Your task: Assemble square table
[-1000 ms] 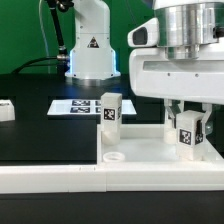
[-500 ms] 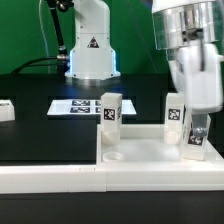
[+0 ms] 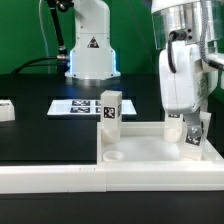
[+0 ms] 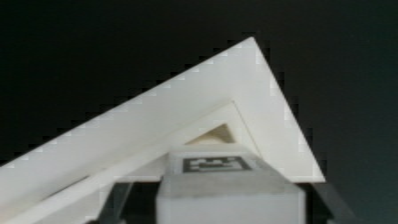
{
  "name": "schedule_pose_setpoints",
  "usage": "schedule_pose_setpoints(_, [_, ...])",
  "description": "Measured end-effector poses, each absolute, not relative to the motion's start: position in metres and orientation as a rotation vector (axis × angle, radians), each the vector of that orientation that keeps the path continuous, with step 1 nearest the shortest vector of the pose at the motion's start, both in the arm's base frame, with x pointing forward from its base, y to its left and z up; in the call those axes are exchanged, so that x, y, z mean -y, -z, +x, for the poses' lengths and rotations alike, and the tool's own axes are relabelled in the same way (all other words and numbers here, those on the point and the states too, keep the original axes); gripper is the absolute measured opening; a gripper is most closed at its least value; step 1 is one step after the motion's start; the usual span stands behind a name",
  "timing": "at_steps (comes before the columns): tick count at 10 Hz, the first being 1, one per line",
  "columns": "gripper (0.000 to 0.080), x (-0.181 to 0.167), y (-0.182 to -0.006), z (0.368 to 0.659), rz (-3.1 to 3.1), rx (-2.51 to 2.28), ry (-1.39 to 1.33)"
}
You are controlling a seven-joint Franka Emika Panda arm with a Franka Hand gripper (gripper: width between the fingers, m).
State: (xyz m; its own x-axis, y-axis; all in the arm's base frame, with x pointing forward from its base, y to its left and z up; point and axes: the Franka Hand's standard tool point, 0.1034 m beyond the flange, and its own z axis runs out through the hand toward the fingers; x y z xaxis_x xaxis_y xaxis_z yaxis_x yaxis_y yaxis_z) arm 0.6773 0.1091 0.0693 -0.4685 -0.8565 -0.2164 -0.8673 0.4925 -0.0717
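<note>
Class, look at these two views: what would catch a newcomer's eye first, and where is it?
The big white gripper at the exterior view's right stands out, closed on a tagged leg at a right-hand corner of the square top. A second leg stands upright at a left-hand corner, with the marker board lying flat behind it.

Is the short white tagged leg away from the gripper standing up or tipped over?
Standing up: that short white leg rises straight at the white square tabletop's corner.
</note>
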Motion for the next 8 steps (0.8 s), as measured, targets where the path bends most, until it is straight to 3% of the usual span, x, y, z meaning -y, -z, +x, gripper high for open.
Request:
schedule_pose_setpoints(1, [0.0388,-0.1092,-0.0691,0.6773,-1.501,-2.499,-0.067])
schedule_pose_setpoints(2, [0.0388,-0.1097,-0.0691,0.6772,-1.518,-2.489,-0.065])
schedule_pose_setpoints(3, [0.0534,-0.1095,-0.0691,0.6772,-1.569,-2.456,-0.058])
schedule_pose_setpoints(4, [0.0614,-0.109,-0.0688,0.6769,-1.759,-2.325,-0.028])
schedule_pose_setpoints(8, [0.0648,-0.1136,-0.0705,0.6762,-2.221,-1.921,0.02])
